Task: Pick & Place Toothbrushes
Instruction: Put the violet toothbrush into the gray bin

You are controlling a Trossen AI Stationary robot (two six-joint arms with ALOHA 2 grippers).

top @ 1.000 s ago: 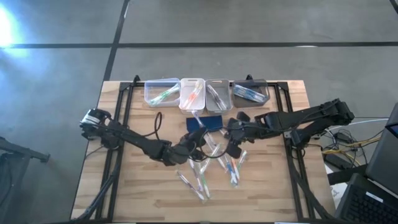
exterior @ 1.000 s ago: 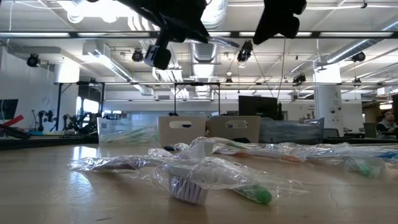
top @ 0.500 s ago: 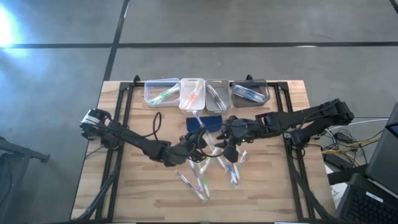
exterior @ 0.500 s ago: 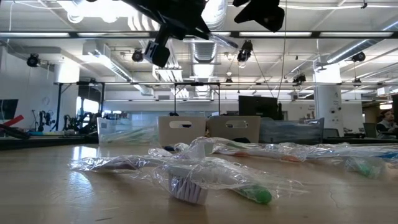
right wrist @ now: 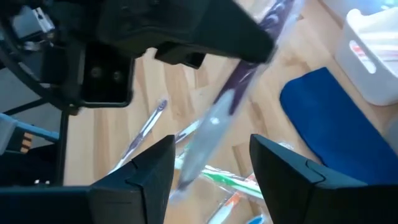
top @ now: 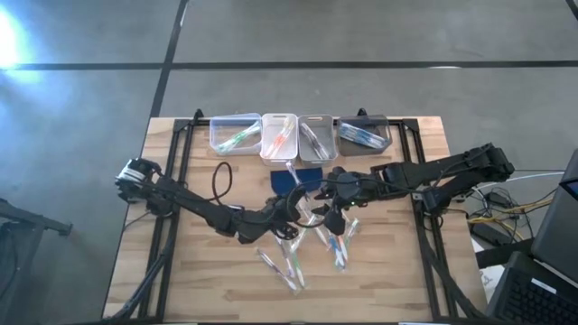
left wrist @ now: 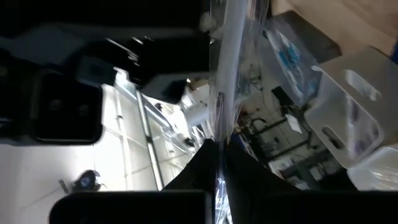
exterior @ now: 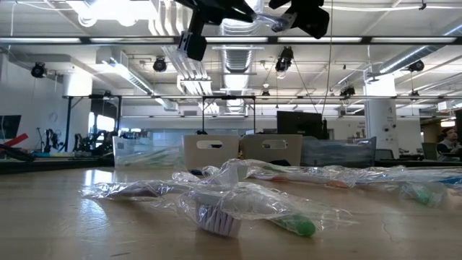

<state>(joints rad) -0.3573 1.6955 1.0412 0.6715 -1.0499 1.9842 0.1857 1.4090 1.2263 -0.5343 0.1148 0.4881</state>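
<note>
A toothbrush (right wrist: 231, 93) in a clear wrapper, with a greyish-purple handle, hangs in the air over the table's middle, and my left gripper (left wrist: 217, 146) is shut on it. It also shows high up in the low view as the toothbrush (exterior: 271, 18). My right gripper (right wrist: 211, 163) is open, with one finger on either side of the toothbrush's free end, which lies close to one finger. In the high view my left gripper (top: 296, 204) and right gripper (top: 325, 208) meet just in front of the dark blue pad (top: 303, 178). My left gripper pinches the wrapped toothbrush between its two fingers (left wrist: 200, 167), on the wrapper (left wrist: 219, 134) toward one end. The fingers come level from the table's left. The toothbrush's long part (left wrist: 227, 68) runs on past the fingertips, clear of the table.
Several wrapped toothbrushes (top: 291, 257) lie scattered on the wood in front of the grippers, and one toothbrush (exterior: 245, 209) lies close to the low camera. Along the far edge stand bins: one clear (top: 233, 134), one white (top: 280, 135) (top: 316, 135), one grey, and a dark see-through one.
My left wrist has turned and risen a little, which has brought the held toothbrush's free end higher in the low view. My right gripper has tipped, and its tip has swung toward my left gripper and the toothbrush.
</note>
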